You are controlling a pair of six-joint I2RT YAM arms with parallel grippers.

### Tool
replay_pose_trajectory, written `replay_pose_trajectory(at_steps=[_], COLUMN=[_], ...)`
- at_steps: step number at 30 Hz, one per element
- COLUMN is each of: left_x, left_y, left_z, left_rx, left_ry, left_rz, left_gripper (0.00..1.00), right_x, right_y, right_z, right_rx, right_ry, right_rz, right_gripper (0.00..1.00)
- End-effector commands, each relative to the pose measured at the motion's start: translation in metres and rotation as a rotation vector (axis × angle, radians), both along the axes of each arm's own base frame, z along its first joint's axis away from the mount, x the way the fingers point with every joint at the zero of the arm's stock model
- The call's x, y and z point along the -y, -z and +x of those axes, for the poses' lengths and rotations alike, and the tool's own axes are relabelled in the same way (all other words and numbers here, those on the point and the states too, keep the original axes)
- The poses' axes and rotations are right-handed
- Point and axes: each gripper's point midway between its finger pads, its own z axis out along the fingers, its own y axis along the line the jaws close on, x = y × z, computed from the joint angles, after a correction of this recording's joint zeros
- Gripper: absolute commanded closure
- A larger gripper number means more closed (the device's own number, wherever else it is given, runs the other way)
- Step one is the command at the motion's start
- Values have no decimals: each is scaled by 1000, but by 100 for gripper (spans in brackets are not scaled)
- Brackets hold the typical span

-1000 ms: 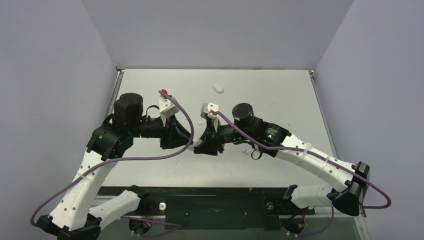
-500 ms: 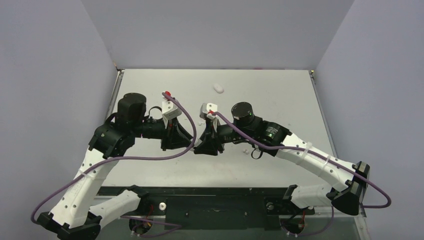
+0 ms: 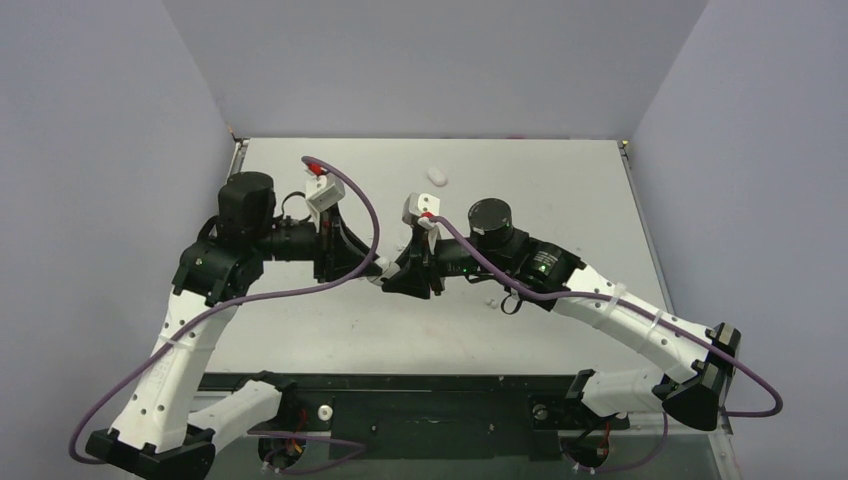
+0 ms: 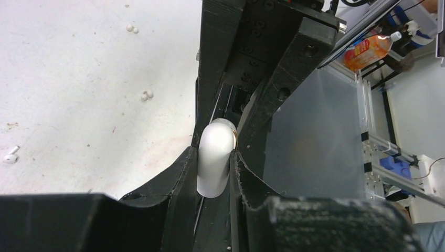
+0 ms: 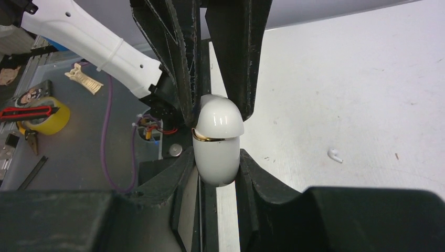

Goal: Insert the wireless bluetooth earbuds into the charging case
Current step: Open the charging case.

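Together the left claw (image 4: 214, 154) and right claw (image 5: 216, 156) pinch the charging case (image 5: 217, 122).

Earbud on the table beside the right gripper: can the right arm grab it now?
Probably not: the right gripper is shut on the charging case, shared with the left gripper. The earbud itself lies uncovered on the table.

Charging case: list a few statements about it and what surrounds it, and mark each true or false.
1. The charging case lies flat on the table. False: the left gripper and the right gripper both pinch it.
2. The right gripper is shut on the charging case. True.
3. An earbud lies loose on the table. True.
4. The charging case has its lid swung wide open. False: only a thin gold seam shows.
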Motion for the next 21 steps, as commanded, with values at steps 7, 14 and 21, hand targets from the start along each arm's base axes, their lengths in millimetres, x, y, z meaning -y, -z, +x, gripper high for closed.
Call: replay_pose_trajectory(at_steps=[7,14,21], left_x=[-9,-17,-15], left_y=[-14,-17,-26], left_z=[33,47,40], left_rx=[38,76,88], left_ry=[-131,-185,-148], left_rz=[-26,-5,-30], left_gripper=[97,84,79], right_x=[6,7,8], right_y=[-33,-31,-24], right_z=[-14,-18,-17], right_rx=[69,57,52], right_ry=[-32,-48,-44], right_rz=[85,83,74], right_gripper=[100,100,100])
